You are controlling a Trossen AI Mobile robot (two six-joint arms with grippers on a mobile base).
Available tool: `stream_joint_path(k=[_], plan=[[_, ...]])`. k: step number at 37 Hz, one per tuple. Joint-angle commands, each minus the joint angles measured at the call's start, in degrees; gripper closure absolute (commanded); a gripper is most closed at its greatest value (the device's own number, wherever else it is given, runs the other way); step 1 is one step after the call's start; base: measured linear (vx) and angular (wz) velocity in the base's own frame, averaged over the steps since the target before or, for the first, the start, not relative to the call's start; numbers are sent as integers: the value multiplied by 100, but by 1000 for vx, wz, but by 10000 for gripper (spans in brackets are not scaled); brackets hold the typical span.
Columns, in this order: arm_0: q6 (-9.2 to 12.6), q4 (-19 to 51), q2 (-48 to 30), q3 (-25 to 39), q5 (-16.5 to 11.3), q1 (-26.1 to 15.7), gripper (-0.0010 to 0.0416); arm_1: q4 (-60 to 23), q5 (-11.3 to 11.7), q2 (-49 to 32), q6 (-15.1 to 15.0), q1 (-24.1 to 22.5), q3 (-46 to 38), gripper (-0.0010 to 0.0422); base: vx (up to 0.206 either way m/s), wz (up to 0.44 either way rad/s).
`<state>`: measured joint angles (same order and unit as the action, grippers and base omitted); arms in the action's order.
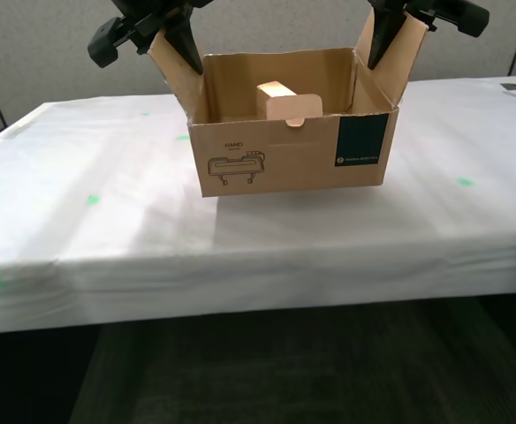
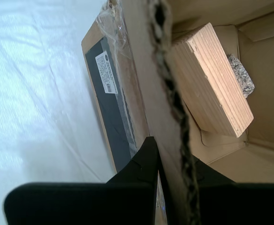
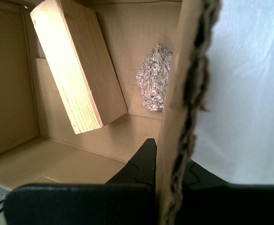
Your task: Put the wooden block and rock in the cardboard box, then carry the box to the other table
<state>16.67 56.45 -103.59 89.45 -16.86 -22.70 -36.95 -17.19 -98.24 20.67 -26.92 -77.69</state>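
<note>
The cardboard box [image 1: 284, 159] hangs open over the other table [image 1: 108, 238], a white film-covered top; a shadow lies under it. My first gripper [image 1: 175, 44] is shut on the flap at the exterior view's left, my second gripper [image 1: 387, 40] on the flap at the exterior view's right. Inside, the wooden block [image 1: 276, 94] leans tilted against a wall. The rock [image 3: 154, 78] lies beside the block [image 3: 73, 65] near my first gripper [image 3: 172, 157]; the exterior view hides it. From my second gripper [image 2: 172, 154] the rock [image 2: 241, 77] peeks past the block [image 2: 212, 79].
Green tape marks [image 1: 93, 200] [image 1: 464, 182] dot the film on either side of the box. A grey partition wall [image 1: 55, 44] runs behind the table. A small dark object [image 1: 511, 87] lies at the exterior view's far right. Dark floor [image 1: 258, 371] lies below the table's front edge.
</note>
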Motion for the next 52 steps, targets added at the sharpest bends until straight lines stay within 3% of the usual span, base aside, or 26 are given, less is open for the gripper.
stream_joint_path(k=[1,16,21,46,52], plan=[[-15,-81,4,7,-151,-35,406,72,-173,2,-184,-17,-9,413,143,7],[-9,-83,4,4,-149,-118,406,74,-177,2,-463,-20,-9,413,142,3],[184,-68,4,4,-149,-129,406,57,-177,2,-485,-20,-9,413,141,4],[205,330,4,7,-149,-136,406,-136,-181,2,-492,-20,-11,413,140,54],[306,407,46,7,-149,-136,406,-323,-181,2,-710,-20,-61,413,99,118]])
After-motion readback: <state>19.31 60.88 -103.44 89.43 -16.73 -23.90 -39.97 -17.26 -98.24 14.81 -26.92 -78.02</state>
